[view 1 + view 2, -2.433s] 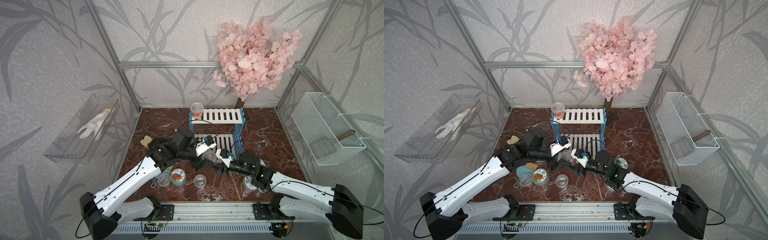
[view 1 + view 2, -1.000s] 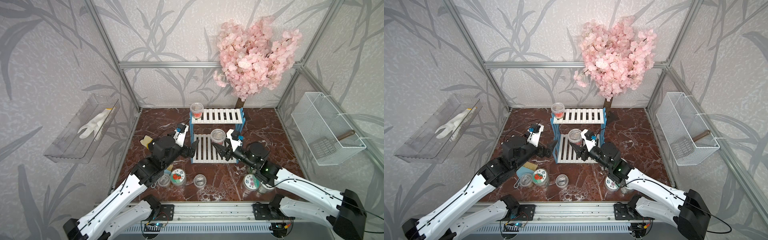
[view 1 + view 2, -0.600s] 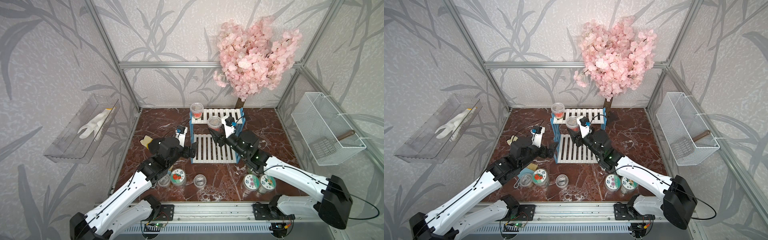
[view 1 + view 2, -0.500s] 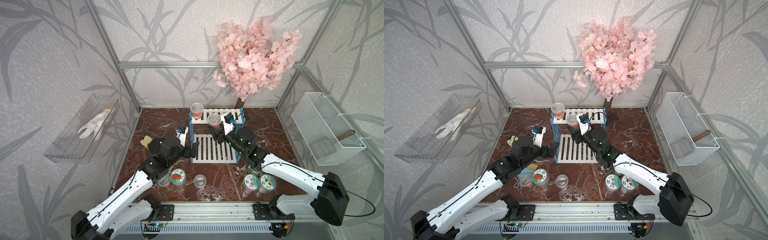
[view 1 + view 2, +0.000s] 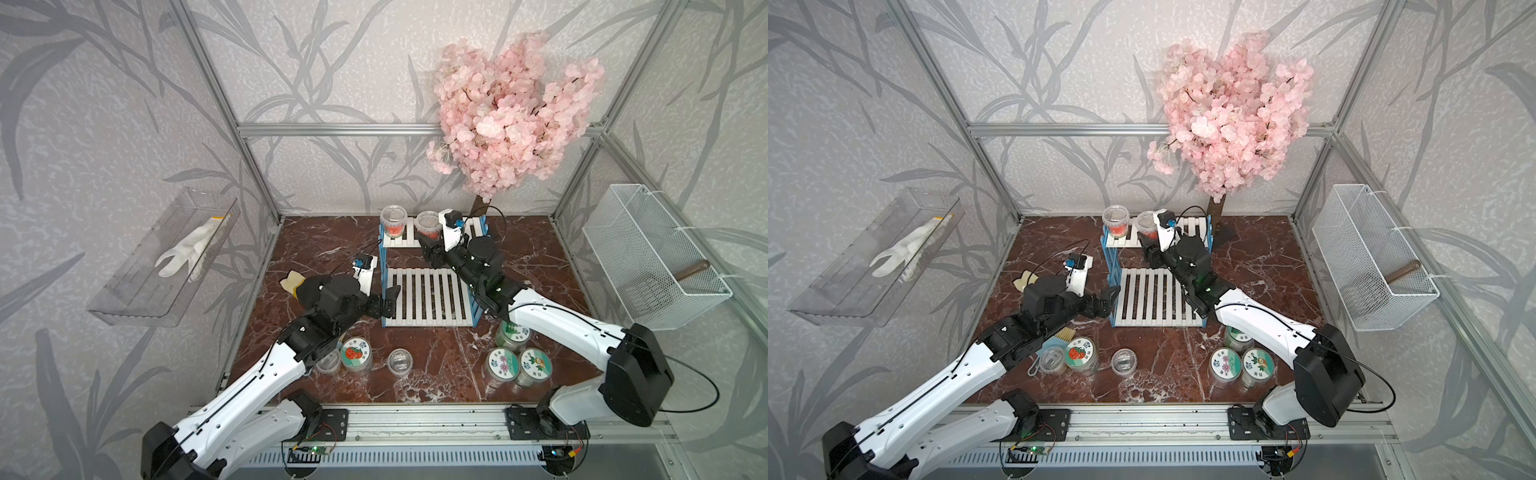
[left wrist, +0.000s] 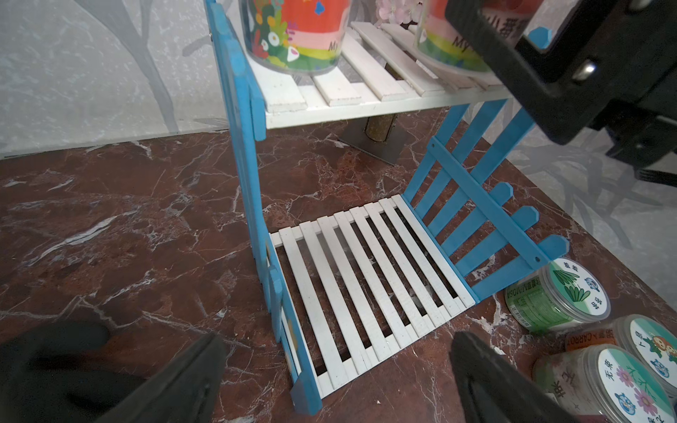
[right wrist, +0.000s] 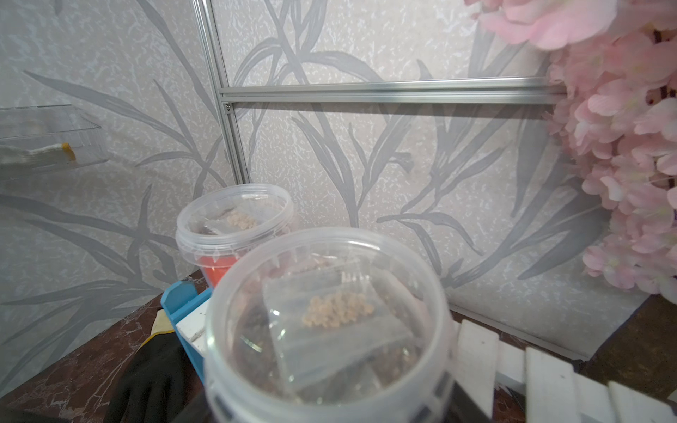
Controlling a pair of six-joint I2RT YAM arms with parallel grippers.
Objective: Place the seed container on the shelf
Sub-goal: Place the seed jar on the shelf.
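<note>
Right gripper (image 5: pixel 430 246) grips your seed container (image 5: pixel 428 223) | container between its fingers, at shelf (image 5: pixel 428 296) top tier | left gripper (image 5: pixel 388 301) spread wide, empty, beside shelf

The site was a staged robot test cell: aluminium-profile frame (image 5: pixel 332 129), leaf-print wall panels (image 5: pixel 104 124), marble-pattern desk (image 5: pixel 540 257), artificial blossom tree (image 5: pixel 511 116), robot arms (image 5: pixel 257 374) bolted to a front rail (image 5: pixel 415 419).

The red-brown marble counter (image 5: pixel 540 266) is carrying a small two-tier shelf (image 5: pixel 428 297) with blue ladder sides and white slatted boards. A clear plastic tub with an orange label (image 5: pixel 393 222) is standing at one end of its upper board. A second seed tub (image 5: pixel 428 220) is showing just beside it, its contact with the slats unclear. Round picture-lidded jars (image 5: pixel 503 365) are resting on the counter.
</note>
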